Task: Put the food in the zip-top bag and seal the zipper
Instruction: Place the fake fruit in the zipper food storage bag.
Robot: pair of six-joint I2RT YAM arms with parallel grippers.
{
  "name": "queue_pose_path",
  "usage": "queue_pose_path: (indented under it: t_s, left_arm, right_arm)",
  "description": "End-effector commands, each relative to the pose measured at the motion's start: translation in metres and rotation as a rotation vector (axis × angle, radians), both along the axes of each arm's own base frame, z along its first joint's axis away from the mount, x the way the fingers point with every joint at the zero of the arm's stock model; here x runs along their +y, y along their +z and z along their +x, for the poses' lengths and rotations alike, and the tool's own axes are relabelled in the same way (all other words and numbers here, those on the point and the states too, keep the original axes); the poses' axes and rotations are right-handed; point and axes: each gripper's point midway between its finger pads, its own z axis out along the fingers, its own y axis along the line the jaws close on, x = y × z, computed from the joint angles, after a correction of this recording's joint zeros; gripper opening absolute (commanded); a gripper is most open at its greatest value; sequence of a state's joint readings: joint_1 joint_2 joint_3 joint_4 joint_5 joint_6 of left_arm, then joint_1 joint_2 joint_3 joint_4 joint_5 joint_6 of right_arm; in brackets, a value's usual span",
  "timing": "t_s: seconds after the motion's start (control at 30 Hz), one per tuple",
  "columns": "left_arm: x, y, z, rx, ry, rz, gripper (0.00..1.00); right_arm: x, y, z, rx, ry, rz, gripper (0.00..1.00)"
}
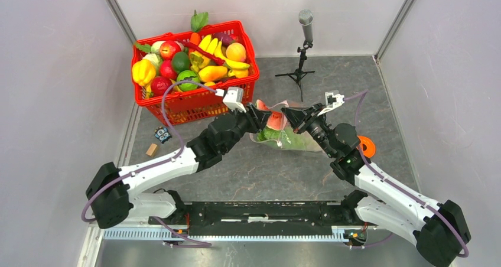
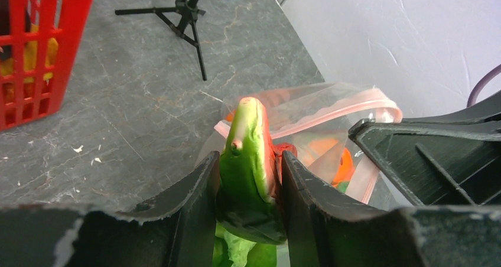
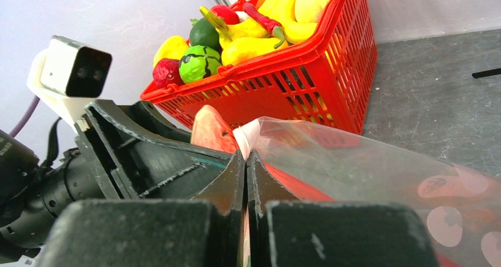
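Two pincers busy: left gripper [image 2: 249, 162] clamps the watermelon slice [image 2: 247, 125] over the zip-top bag [image 2: 331, 110], right gripper [image 3: 246, 160] pinches its rim. If the rim sags, the slice may snag.

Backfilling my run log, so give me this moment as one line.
left gripper: shut on watermelon slice | right gripper: shut on bag edge | slice: at bag mouth, unreleased | zipper: open

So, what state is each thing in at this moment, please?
left gripper, shut on the watermelon slice
right gripper, shut on the edge of the zip-top bag
watermelon slice, held at the bag's mouth
zip-top bag, open, partly filled
zipper, unsealed
red basket, full of toy produce
microphone, standing upright
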State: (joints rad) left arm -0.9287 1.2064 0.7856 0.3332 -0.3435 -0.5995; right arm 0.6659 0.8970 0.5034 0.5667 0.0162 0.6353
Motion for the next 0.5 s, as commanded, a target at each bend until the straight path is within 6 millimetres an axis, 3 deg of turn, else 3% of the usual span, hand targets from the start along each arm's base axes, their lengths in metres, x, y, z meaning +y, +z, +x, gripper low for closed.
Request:
queue_pose_path:
  t_s: [0.0, 0.07, 0.23, 0.33, 0.47]
  left_arm:
    - [-0.021, 0.029, 0.0, -0.053, -0.063, -0.076, 0.43]
    - [-0.025, 0.032, -0.003, -0.058, -0.091, -0.061, 0.55]
    - [-0.011, 0.036, -0.005, -0.09, -0.067, -0.014, 0.83]
    - [-0.004, 0.041, -0.011, -0.112, -0.072, -0.012, 0.85]
    - [-0.005, 0.04, -0.022, -0.13, -0.142, 0.042, 0.75]
  right_arm:
    - [0.001, 0.021, -0.004, -0.058, 0.014, 0.05, 0.0]
    - [0.0, 0.021, -0.003, -0.058, 0.012, 0.049, 0.0]
    - [-0.002, 0.02, -0.003, -0.058, 0.0, 0.043, 0.0]
    - [-0.004, 0.018, -0.003, -0.056, -0.008, 0.043, 0.0]
    - [-0.004, 0.017, -0.003, -0.052, -0.006, 0.044, 0.0]
